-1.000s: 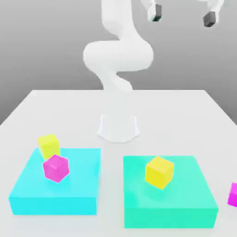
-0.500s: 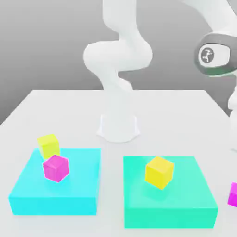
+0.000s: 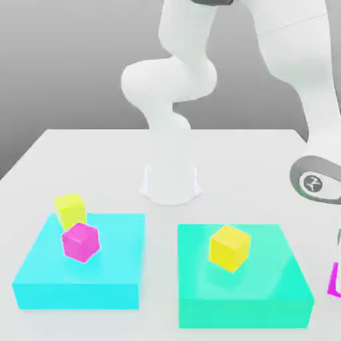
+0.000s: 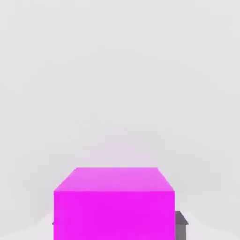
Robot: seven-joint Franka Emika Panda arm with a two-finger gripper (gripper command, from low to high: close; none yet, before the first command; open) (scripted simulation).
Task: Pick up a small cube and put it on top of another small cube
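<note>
So the arm [image 3: 293, 73] has swung way down to the exterior view's right edge, and the pink cube [image 4: 114, 204] it's after sits right between the fingers in the hand view, with one dark fingertip [image 4: 181, 224] peeking out just beside the cube's side. From the outside you only catch a sliver of that same cube [image 3: 335, 280] on the white table [image 3: 100, 153], at the near right, just past the green block [image 3: 266, 293]. Gripper reads as closed, and with the cube sitting square in the jaws I'd say it's clamped on it, though nothing has left the table yet. What matters next is where the target is: the other pink cube [image 3: 80, 241] sits on the cyan block [image 3: 113, 280] clear across at the near left, well apart, with a yellow cube [image 3: 70, 210] touching or just behind it and another yellow one [image 3: 230, 248] on the green block in between. So: lift high, long haul left over the middle yellow cube.
</note>
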